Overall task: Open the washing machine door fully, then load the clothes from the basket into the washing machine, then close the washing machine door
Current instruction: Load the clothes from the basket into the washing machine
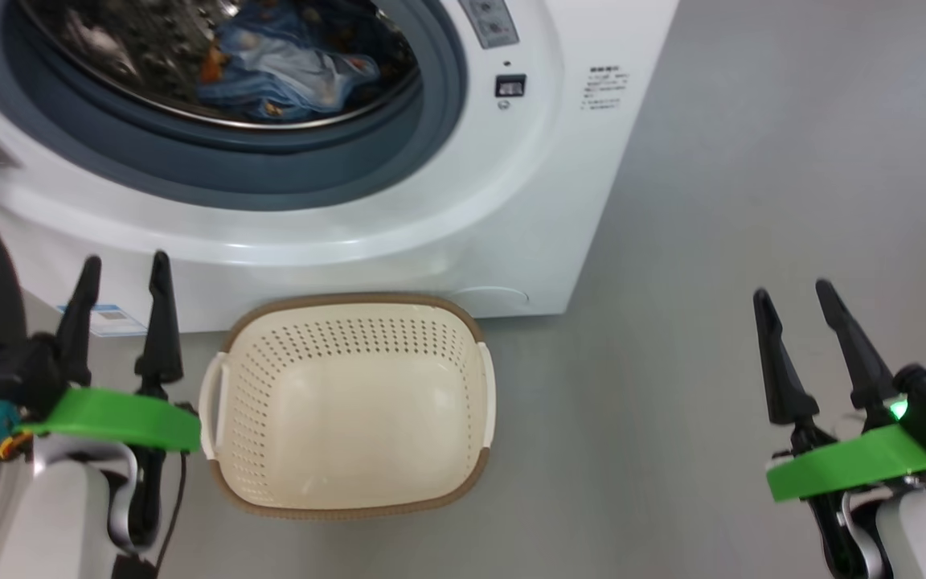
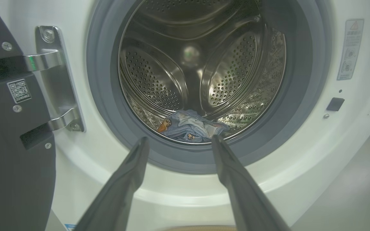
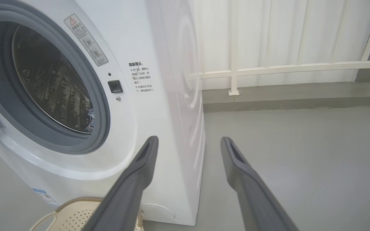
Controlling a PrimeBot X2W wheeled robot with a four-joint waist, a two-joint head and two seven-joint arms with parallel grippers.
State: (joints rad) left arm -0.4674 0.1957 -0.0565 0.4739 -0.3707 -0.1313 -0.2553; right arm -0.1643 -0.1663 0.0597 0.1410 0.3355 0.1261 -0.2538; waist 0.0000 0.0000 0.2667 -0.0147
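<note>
My left gripper [image 1: 125, 259] stands wide open, with nothing between its two dark fingers. Straight ahead of them is the washer [image 1: 463, 217]. The door [image 2: 8, 160] is swung out to their left, hanging on its metal hinge [image 2: 56, 80]. Seen from the left wrist, the clothes [image 2: 191, 126] lie past my fingertips and between them. They are a small blue heap with orange-brown print, low in the steel drum [image 2: 172, 64] just behind the grey seal [image 2: 104, 106].

The basket [image 1: 350, 300] sits on the floor [image 1: 672, 362] just to the right of my left fingers, close against the washer's front. Its bare cream bottom is showing.

My right gripper [image 1: 792, 289] is spread just as wide and grips nothing. It is well apart from the basket, which lies to its left, and it hangs over grey floor. From the right wrist, the washer's front corner stands ahead and left of these fingers, and the basket's rim shows low beside the left one.
</note>
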